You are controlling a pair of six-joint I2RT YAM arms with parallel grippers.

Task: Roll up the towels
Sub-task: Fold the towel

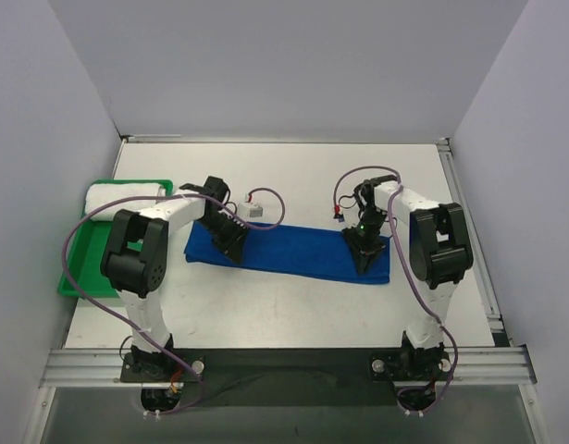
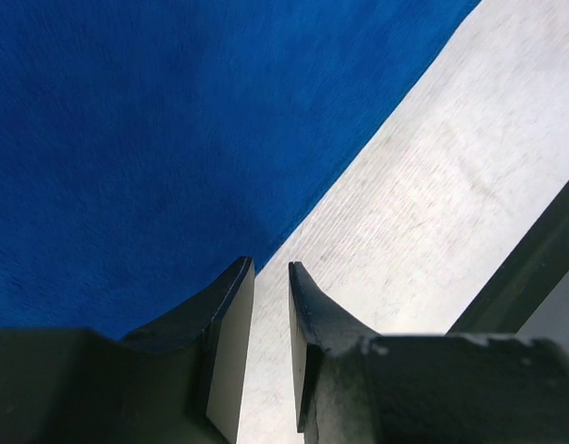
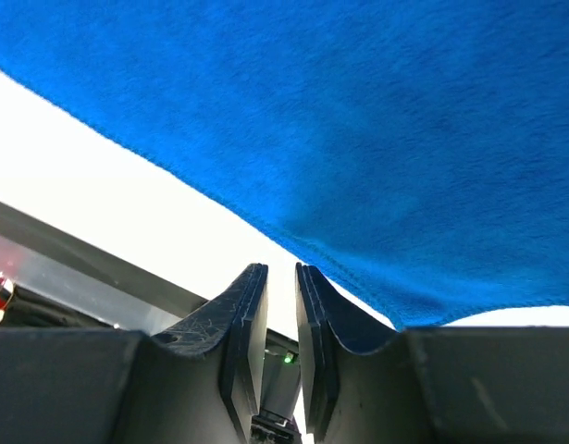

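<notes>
Left gripper (image 1: 234,248) jaws nearly together, gripping nothing, at blue towel (image 1: 293,252) left end | right gripper (image 1: 364,257) same, at right end | towel flat mid-frame on worktop (image 1: 293,310) | rolled white towel (image 1: 127,195) in green tray (image 1: 73,264), left

Two towels are on view: one blue towel (image 1: 289,252) spread beside the green tray (image 1: 73,268), one white roll (image 1: 127,195) in it. Two arms stand over the blue towel.
</notes>
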